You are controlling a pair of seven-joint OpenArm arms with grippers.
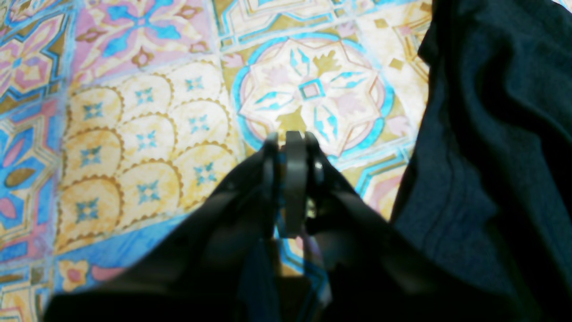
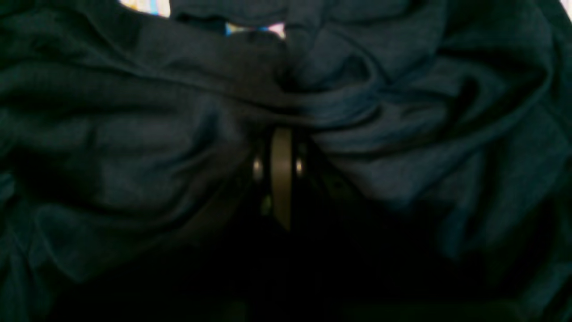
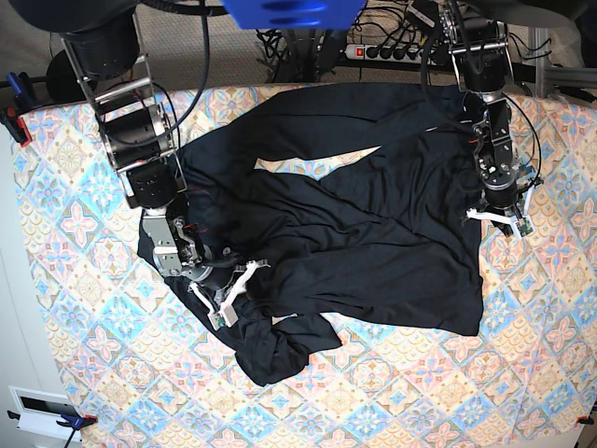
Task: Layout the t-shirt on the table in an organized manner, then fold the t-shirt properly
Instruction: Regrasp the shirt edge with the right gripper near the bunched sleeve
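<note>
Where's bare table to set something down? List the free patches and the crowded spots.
Free: the table's near strip below the t-shirt's hem, and the side strip outside the right gripper. A narrower strip lies beyond the left gripper. Crowded: the middle, under bunched shirt.

The t-shirt (image 3: pixel 373 224) is soft, matt black cloth, finely knit and heavily creased, with no sheen on its folds. The table (image 3: pixel 75 243) is covered in a smooth printed cloth of pastel tile patterns, its surface flat and slightly glossy under the light. The left gripper (image 1: pixel 292 136) looks like hard black plastic with a dull, smooth finish.
</note>
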